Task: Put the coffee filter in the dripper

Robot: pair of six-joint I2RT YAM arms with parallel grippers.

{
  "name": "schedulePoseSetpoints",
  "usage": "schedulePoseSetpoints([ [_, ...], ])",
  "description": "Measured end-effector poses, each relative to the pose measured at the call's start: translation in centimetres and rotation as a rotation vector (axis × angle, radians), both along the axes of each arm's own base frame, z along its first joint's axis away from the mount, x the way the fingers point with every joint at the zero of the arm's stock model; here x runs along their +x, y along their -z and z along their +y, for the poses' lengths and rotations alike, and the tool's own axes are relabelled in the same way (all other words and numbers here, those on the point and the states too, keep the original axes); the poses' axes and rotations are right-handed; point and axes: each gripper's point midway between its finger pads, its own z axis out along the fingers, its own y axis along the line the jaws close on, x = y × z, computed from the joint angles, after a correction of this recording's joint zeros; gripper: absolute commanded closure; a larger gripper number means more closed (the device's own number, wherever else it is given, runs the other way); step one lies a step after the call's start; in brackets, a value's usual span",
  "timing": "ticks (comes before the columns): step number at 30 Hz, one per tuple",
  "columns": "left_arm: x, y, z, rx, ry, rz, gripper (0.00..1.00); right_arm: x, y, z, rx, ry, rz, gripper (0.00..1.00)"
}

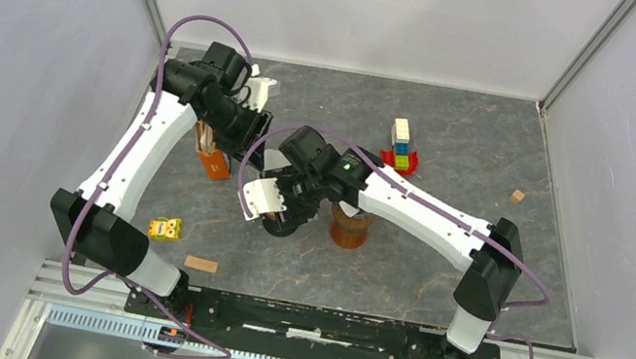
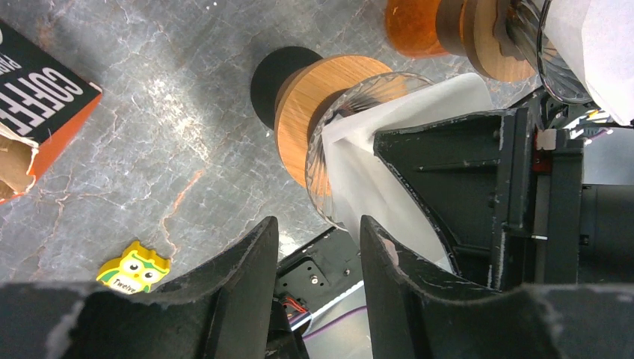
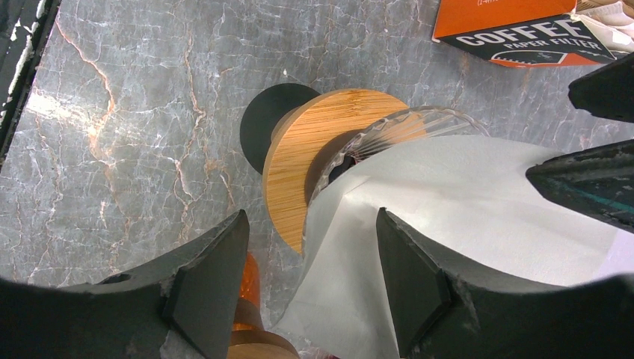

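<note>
seating stage: coffee filter (image 3: 463, 202) lying loosely in dripper (image 3: 314, 157), midway between side edges of desk (image 3: 112, 149); right claw (image 3: 310, 232) released above it; left claw (image 2: 318, 224) released, empty. next, probably: press paper flush.

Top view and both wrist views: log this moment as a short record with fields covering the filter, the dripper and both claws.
filter: white paper, partly inside the dripper, near edge sticking out
dripper: glass cone, wooden collar, black base, on the table
right claw: open, fingers either side of the filter's near edge
left claw: open, empty, close to the dripper
filter box: orange, open, beside the dripper
task state: filter in the cone, apparently not fully seated
</note>
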Motion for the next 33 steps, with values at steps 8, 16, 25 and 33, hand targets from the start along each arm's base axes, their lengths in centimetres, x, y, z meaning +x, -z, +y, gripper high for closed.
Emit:
schedulePoseSetpoints([
  [8,0.4,0.6,-0.8,-0.003,0.029,-0.018,0.47,-0.1,1.2,0.0,-0.031,-0.001,0.017,0.3],
  [16,0.7,1.9,-0.9,0.026,0.037,-0.01,0.48,-0.1,1.3,0.1,-0.037,-0.003,0.02,0.29],
  [25,1.6,2.5,-0.3,0.066,0.019,-0.041,0.47,-0.1,1.1,0.2,-0.035,-0.005,0.017,0.29],
  [33,1.3,3.7,-0.7,0.073,0.035,-0.027,0.48,-0.3,1.1,0.4,-0.036,-0.008,0.008,0.3],
])
